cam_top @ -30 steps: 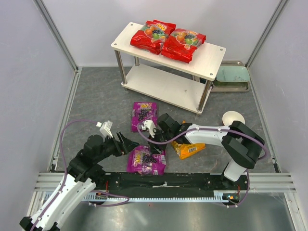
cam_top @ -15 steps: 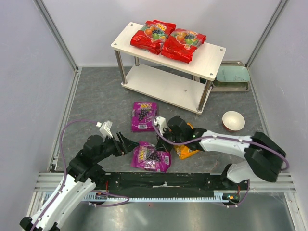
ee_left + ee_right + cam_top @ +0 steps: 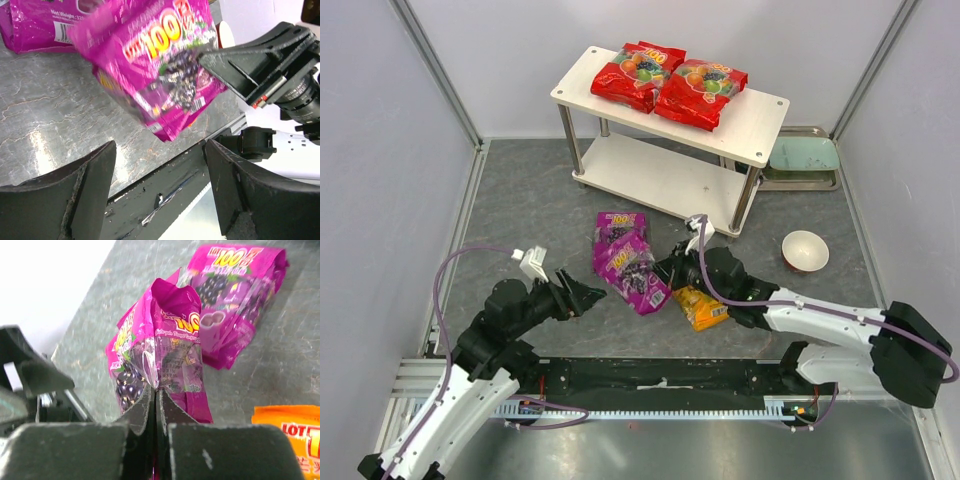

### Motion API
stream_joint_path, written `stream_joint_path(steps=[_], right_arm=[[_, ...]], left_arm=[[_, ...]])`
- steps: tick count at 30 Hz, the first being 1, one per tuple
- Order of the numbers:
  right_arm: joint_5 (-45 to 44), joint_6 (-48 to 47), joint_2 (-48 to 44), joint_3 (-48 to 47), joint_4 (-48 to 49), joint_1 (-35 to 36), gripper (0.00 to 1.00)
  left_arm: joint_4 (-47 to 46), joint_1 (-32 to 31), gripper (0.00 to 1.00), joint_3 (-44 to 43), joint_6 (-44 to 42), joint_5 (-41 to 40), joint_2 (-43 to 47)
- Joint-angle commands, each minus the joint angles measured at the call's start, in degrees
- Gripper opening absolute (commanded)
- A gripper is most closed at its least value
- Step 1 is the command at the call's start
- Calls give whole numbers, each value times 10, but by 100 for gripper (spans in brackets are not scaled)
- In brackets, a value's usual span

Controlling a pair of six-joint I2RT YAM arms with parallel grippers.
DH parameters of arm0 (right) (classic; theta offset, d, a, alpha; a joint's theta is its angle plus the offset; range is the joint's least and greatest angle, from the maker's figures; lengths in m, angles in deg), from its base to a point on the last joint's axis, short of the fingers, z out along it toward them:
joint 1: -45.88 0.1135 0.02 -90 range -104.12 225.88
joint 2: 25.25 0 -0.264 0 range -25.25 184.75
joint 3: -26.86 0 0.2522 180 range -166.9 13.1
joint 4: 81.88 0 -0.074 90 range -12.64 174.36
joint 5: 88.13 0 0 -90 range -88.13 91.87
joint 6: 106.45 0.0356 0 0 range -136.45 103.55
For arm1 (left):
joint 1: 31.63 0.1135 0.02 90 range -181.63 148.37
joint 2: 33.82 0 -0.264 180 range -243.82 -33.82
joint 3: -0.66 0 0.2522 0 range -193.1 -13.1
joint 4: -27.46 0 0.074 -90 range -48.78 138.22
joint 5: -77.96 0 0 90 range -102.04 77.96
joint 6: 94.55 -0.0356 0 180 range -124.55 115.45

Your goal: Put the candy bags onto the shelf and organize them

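Purple bag is pinched at one edge by the right tool and held tilted off the counter (wrist view: jaws clamped tight on the film). Left tool is spread wide and empty, just left of it. Second purple bag lies flat just beyond, orange bag to the right. Red bags sit on the shelf top.

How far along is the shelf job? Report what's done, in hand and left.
Done: three red candy bags lie on the shelf, on its top board. In hand: the right hand is shut on one purple bag, lifted off the table. Left: the second purple bag and the orange bag lie on the table. The left hand is open and holds nothing.
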Motion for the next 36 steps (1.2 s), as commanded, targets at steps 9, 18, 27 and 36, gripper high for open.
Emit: stream_joint_path(steps=[9,18,27,36], right_arm=[[-169,134,208,-25,583,3,0],[-173,166,360,-130,716,-22,0],[-198,230,436,-212,749,-77,0],[-247,286,562,-349,800,-99,0]], left_arm=[[3,-2,75,-56,-4,-1,2],[44,-2,72,-115,-39,-6,-10],[51,-2,71,-134,-41,-20,-6],[57,-2,70,-140,-42,-23,-1]])
